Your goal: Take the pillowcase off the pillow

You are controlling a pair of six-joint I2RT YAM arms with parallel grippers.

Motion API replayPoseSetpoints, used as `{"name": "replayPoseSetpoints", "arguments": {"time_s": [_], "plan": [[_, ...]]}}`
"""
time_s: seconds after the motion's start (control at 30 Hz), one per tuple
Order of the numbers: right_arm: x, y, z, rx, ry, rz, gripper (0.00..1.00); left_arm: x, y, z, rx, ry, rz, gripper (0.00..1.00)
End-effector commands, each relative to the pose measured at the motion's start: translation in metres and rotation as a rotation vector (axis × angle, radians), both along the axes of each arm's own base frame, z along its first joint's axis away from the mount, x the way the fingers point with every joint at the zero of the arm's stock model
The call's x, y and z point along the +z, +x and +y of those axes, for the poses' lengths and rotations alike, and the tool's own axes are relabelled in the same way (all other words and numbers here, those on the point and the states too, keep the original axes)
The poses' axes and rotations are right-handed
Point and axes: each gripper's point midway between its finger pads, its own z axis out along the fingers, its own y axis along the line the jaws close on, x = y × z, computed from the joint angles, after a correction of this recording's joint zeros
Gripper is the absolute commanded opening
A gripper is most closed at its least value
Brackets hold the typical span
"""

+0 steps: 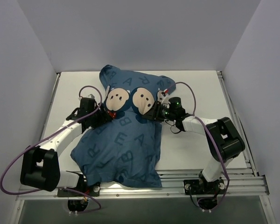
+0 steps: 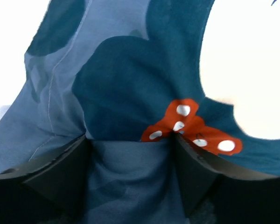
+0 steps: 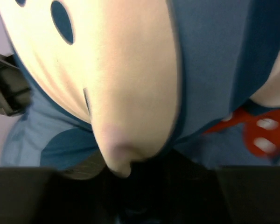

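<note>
The blue pillowcase (image 1: 123, 140), printed with dark letters and two mouse faces, lies on the white table and reaches to the near edge. It bulges around the pillow, which is hidden inside. My left gripper (image 1: 104, 117) presses into its left side by the red polka-dot bow (image 2: 189, 128). In the left wrist view the gripper (image 2: 130, 140) has a bunched fold of blue fabric between its fingers (image 2: 65, 172). My right gripper (image 1: 154, 113) is at the right mouse face. In the right wrist view the gripper (image 3: 126, 173) pinches a drawn-up peak of cream and blue fabric (image 3: 121, 107).
The white table (image 1: 196, 88) is enclosed by pale walls at the back and sides. Metal rails (image 1: 200, 179) run along the near edge by the arm bases. Purple cables (image 1: 9, 172) loop off both arms.
</note>
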Motion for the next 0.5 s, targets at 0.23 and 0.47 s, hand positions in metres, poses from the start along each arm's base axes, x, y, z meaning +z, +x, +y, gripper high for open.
{"name": "replayPoseSetpoints", "arguments": {"time_s": [0.23, 0.47], "plan": [[0.151, 0.018, -0.013, 0.022, -0.195, -0.310, 0.00, -0.007, 0.011, -0.105, -0.161, -0.158, 0.034, 0.57], [0.248, 0.022, -0.012, -0.004, -0.408, -0.484, 0.00, 0.057, 0.054, -0.228, -0.296, -0.321, -0.093, 0.53]]}}
